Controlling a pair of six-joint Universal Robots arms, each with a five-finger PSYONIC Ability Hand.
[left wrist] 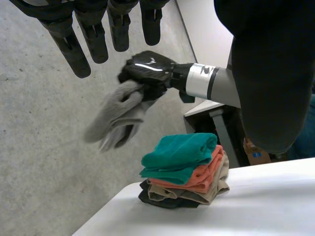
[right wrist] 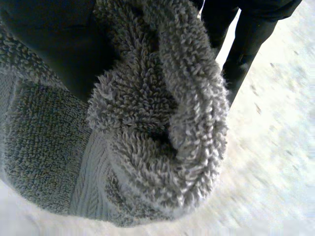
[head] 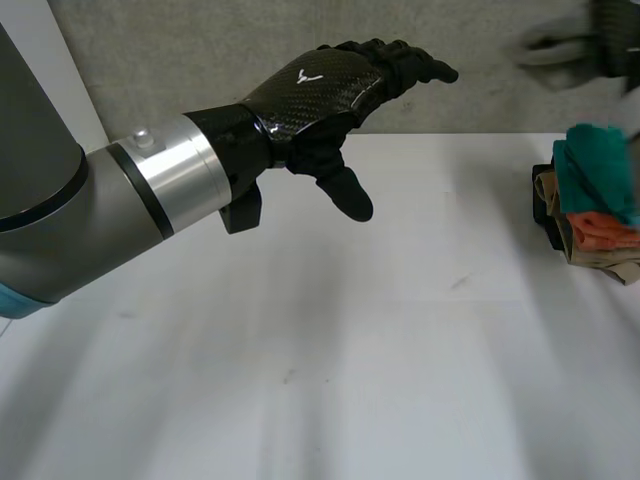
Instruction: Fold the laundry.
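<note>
here the right hand (left wrist: 147, 73) clutches a grey towel (left wrist: 115, 118) near the folded stack (left wrist: 184, 169). the left hand (head: 320, 90) hovers over the table (head: 350, 380), fingers relaxed.

A small white V-shaped emblem (head: 305, 74) sits on the woven black back of the left hand (head: 325, 100). A similar white mark (left wrist: 149, 61) shows on the back of the right hand (left wrist: 147, 73). No words or numbers are legible.
</note>
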